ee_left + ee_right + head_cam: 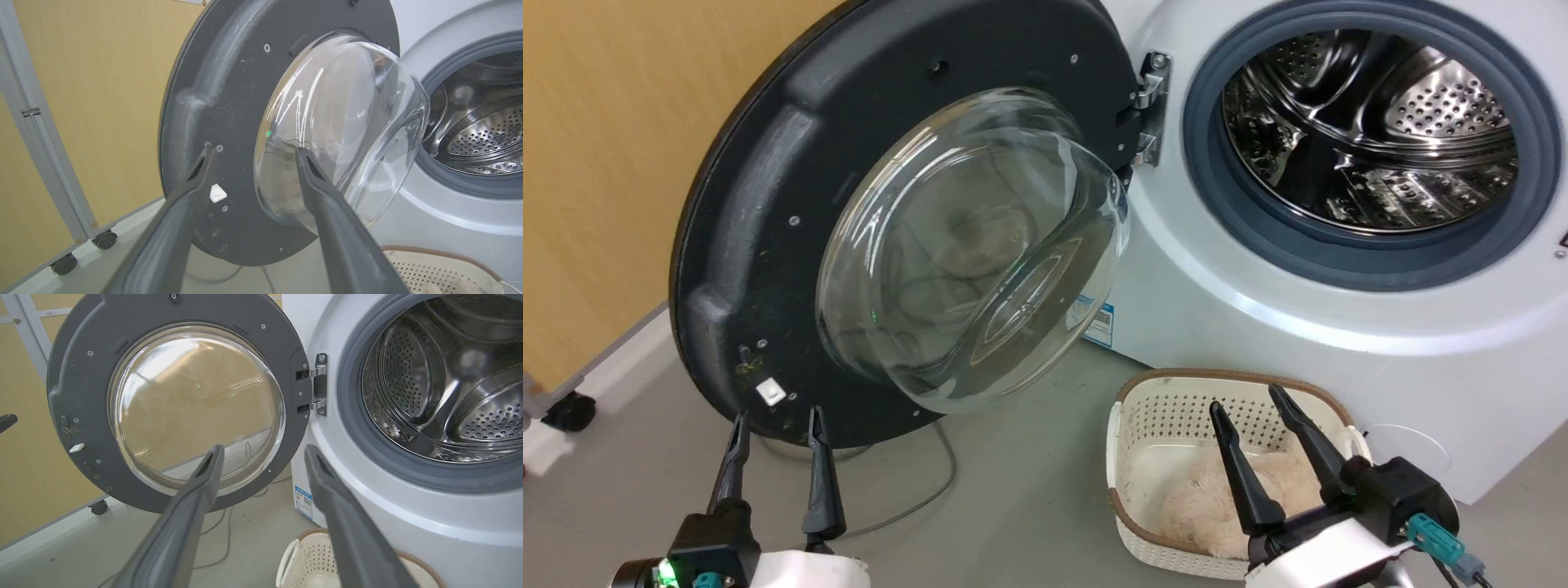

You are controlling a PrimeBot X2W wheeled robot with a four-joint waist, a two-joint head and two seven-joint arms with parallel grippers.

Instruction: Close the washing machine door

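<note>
Left of the white washer, the washing machine door stands swung wide open on its bright metal hinge, its inner face turned towards me. It is a large round disc of matte black plastic, dusty and moulded with raised ribs and small screws. A clear glass bowl bulges out of its centre, smooth and streaked with reflections. On the washer's front, a thick grey rubber ring frames the polished steel drum, whose walls are dotted with punched holes. Below the washer's front, on the grey floor, sits a cream plastic basket with perforated sides and a brown rim, and something pale and fluffy lies in it. My left end effector is released and grasps nothing. Its two slim dark fingers are spread, with the tips at the door's lower rim, on the side farthest from the washer; I cannot tell whether they touch it. My right end effector is also released and empty, with its tapered fingers above the basket.
</note>
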